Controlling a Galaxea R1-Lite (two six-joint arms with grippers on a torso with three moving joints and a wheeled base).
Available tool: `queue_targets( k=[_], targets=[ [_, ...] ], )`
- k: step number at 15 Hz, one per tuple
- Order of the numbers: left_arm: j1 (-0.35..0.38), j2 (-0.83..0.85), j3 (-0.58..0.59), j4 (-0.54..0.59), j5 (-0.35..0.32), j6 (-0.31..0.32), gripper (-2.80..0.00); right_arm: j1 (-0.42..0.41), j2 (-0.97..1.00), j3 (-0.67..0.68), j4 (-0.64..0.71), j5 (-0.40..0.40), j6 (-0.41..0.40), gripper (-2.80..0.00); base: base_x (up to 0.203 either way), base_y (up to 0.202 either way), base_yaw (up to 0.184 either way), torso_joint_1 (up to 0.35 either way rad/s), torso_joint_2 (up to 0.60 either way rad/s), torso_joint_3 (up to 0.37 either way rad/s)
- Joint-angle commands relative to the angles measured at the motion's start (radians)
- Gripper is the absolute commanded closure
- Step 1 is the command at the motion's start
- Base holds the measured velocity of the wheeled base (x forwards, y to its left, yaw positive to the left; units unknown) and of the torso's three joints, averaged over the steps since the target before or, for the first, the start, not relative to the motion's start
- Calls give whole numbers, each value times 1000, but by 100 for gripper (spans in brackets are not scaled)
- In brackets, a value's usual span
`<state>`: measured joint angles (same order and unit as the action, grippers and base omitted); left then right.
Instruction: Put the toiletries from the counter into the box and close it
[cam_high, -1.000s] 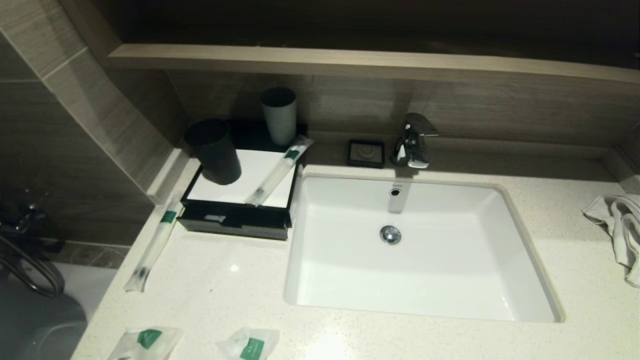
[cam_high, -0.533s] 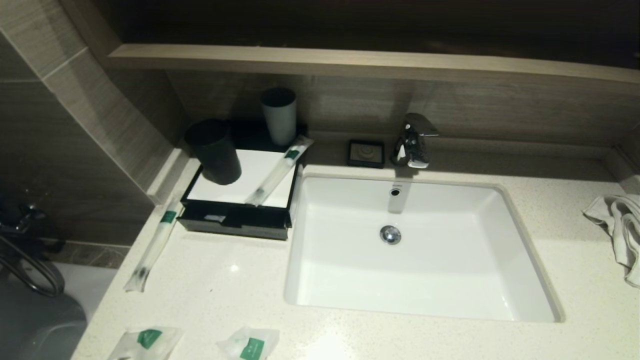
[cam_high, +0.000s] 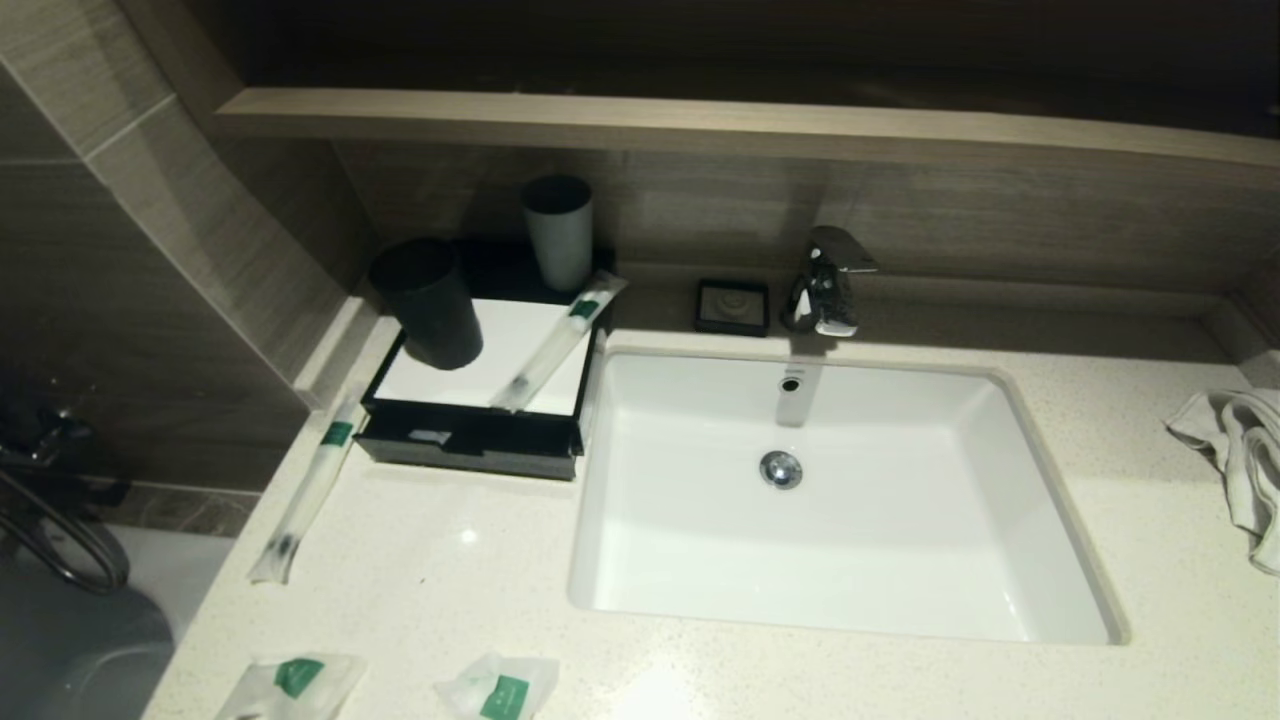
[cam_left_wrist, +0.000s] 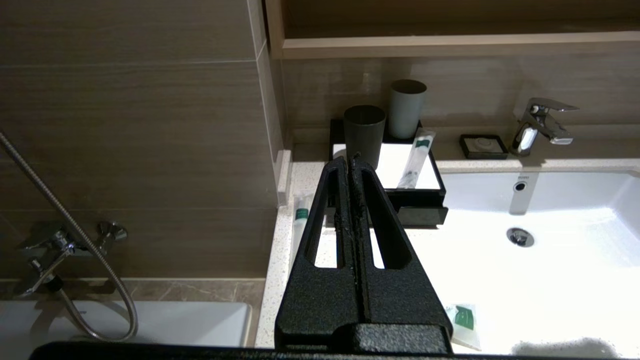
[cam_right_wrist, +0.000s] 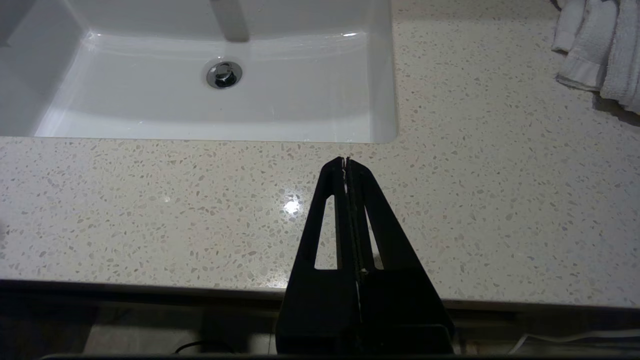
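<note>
— Speckled cream counter (cam_high: 450, 570) from the head camera, glossy stone with a white rectangular sink (cam_high: 840, 610) set in. What's on it?

— At the back left, the box (cam_high: 470, 440): low, black, with a flat white top panel. A black cup (cam_high: 428, 302) stands on that panel and a grey cup (cam_high: 558, 232) behind it. One long packet (cam_high: 556, 342) lies slantwise across the panel; the other long packet (cam_high: 312, 484) lies on the stone just left of the box. Two small clear pouches (cam_high: 290, 684) with green labels sit at the near edge (nothing is visible inside the box).

— Anything else?

— A small black soap dish (cam_high: 733, 305) beside the chrome faucet (cam_high: 826, 282), and a crumpled white towel (cam_high: 1238, 460) at far right.

— The left wrist camera?

— The left gripper (cam_left_wrist: 351, 161), textured black, fingers pressed together and empty, hangs off the counter's left end, pointing toward the box.

— And the right wrist camera?

— The right gripper (cam_right_wrist: 346, 161), fingers likewise together on nothing, hovers over the counter's front strip near the sink's corner.
</note>
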<state>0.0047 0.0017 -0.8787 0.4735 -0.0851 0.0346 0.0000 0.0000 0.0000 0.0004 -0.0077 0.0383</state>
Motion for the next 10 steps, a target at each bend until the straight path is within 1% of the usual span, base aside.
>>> queue_targets(
  k=[1,5,6,7,10],
  targets=[
    [0,13,9,5,2,1,0,0,2,0,0,0,0,0,0,0,0,0,0,0],
    [1,142,1,-21,1,-4,0,0,1,0,0,0,0,0,0,0,0,0,0,0],
    [1,187,2,-47,2,-6,0,0,2,0,0,-2,0,0,0,0,0,0,0,0],
    [5,214,13,-77,1,-5,0,0,0,0,1,0,0,0,0,0,0,0,0,0],
    [12,265,65,-88,-1,-1,0,0,0,0,0,0,0,0,0,0,0,0,0,0]
  ],
)
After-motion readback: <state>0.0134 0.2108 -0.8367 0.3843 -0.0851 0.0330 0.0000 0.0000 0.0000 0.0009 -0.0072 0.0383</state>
